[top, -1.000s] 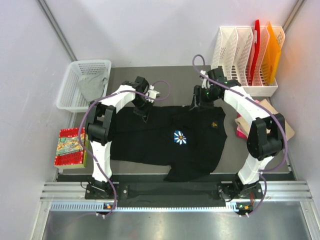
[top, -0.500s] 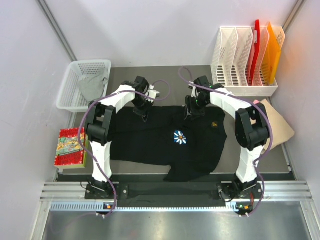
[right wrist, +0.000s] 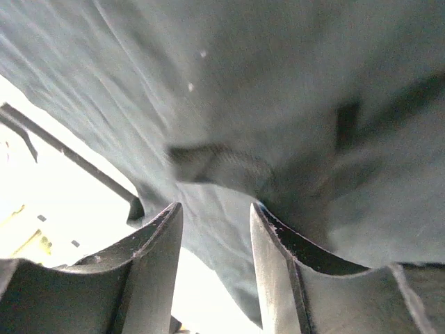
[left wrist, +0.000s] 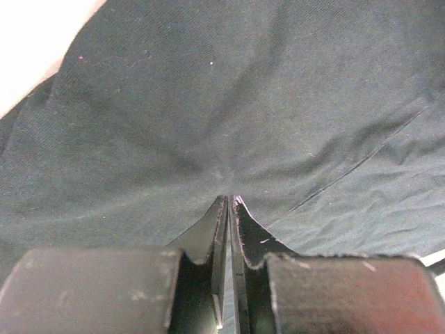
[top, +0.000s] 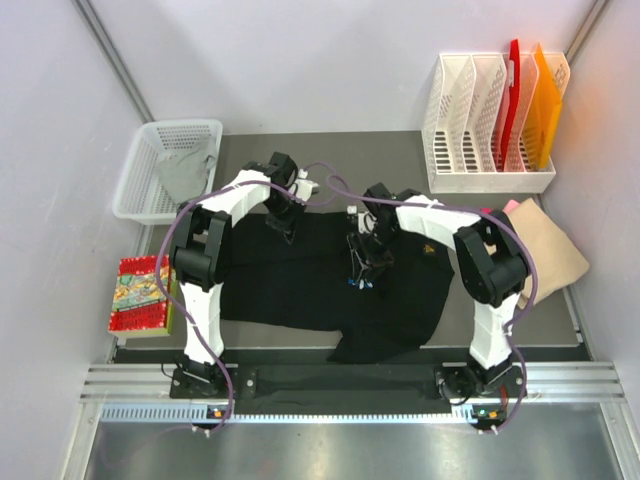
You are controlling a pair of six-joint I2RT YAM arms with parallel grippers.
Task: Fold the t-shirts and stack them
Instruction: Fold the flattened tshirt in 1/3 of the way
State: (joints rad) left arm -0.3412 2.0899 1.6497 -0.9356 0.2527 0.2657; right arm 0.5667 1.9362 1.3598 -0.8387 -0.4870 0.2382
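The left gripper (left wrist: 229, 202) is shut, empty, above the black t-shirt (top: 300, 285), but the right gripper's (right wrist: 214, 209) fingers (right wrist: 149, 264) sit half apart, maybe holding nothing, so cloth may slip.

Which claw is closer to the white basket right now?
Left. The left claw is shut above the far edge of the black shirt, right of the basket; the right claw is mid-shirt, farther right.

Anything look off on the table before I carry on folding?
Yes: the black t-shirt lies askew, one corner drooping over the near edge of the table. The tan shirt also seems to overhang the right edge.
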